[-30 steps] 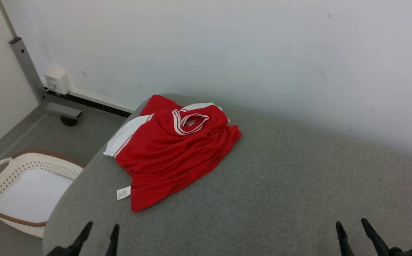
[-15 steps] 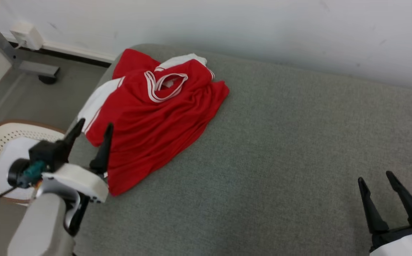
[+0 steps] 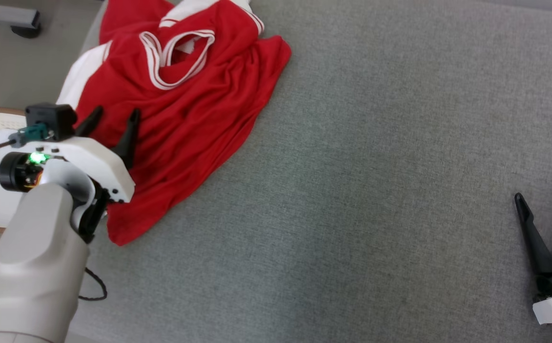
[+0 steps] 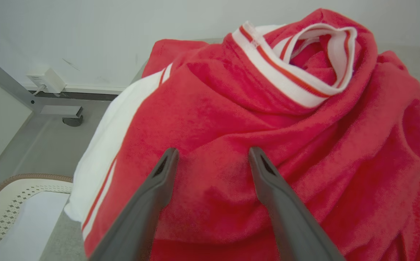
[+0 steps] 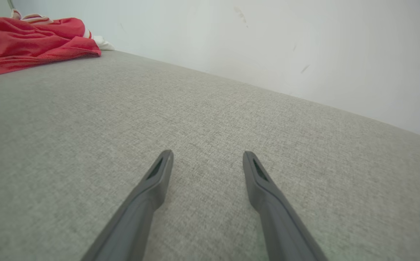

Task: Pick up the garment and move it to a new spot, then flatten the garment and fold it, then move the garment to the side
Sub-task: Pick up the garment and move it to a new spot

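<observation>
Your left claw point(image 3: 115, 116), spread wide, hangs over the left edge of the garment point(image 3: 199, 114), while the right claw point(image 3: 543, 191), also wide, sits well apart.

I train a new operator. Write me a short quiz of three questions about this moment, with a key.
1. True or false: the left gripper has its jaws shut on the red garment.
2. The right gripper is over: A a wooden table; B the bare grey cushion; C the garment.
3. Fill in: the garment's neck trim is ___ with a thin red stripe.
Key: 1 false, the jaws stand open; 2 B; 3 white.
</observation>
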`<state>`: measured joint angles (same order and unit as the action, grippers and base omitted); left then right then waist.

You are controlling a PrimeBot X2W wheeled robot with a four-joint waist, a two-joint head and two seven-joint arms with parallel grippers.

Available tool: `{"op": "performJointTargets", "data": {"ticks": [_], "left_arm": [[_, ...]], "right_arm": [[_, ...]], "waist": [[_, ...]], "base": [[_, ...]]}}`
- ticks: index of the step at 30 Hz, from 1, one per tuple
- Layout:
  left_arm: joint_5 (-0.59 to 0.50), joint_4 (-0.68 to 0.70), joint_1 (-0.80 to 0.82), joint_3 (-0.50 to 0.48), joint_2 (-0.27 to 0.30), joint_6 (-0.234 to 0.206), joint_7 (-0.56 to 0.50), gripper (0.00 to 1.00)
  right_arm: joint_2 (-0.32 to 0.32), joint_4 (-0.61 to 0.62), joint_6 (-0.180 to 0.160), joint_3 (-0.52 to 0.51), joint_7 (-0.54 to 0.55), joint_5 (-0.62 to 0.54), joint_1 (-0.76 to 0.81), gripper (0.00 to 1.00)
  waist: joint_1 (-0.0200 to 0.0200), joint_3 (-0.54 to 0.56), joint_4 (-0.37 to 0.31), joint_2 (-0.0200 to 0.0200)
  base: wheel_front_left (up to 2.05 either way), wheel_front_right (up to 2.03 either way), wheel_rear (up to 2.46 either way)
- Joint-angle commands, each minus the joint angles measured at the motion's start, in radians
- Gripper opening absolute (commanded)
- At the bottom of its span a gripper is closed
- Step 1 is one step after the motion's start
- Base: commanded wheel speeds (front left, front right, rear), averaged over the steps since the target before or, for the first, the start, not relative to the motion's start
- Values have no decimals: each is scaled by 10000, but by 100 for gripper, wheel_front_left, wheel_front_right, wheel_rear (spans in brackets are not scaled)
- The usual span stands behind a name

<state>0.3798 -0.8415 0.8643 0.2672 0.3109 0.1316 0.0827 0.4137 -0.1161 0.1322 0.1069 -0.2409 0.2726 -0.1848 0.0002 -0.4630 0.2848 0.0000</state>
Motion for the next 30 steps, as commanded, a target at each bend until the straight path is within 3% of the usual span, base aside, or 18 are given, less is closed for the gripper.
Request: {"op": "performJointTargets", "data": {"ticks": [1,10,11,22,30], "left_arm": [[31,-288,262,78,-22,-19,-86,100],[79,-2070,992,351,-352,-25,2,100],[119,-2225,1020,400,-396,-23,-32,0],[764,-2487,1306,567,-76,-21,827,0],[804,-1884,1629,735,829,-20,1312,0]], "right_arm": [[116,-111,-28,-47,157,-32,-158,100],[160,475,-33,-158,462,8,99,100],[124,495,-33,-188,464,20,141,100],[-292,209,-27,-133,189,120,289,100],[-861,-628,-27,277,-158,387,496,100]], "waist": [[-2,-260,-62,0],[-2,-420,-320,0],[-2,-395,-346,0],[-2,524,-474,0],[-2,2117,-874,0]], "base": [[0,0,0],[0,0,0],[0,0,0],[0,0,0],[0,0,0]]}}
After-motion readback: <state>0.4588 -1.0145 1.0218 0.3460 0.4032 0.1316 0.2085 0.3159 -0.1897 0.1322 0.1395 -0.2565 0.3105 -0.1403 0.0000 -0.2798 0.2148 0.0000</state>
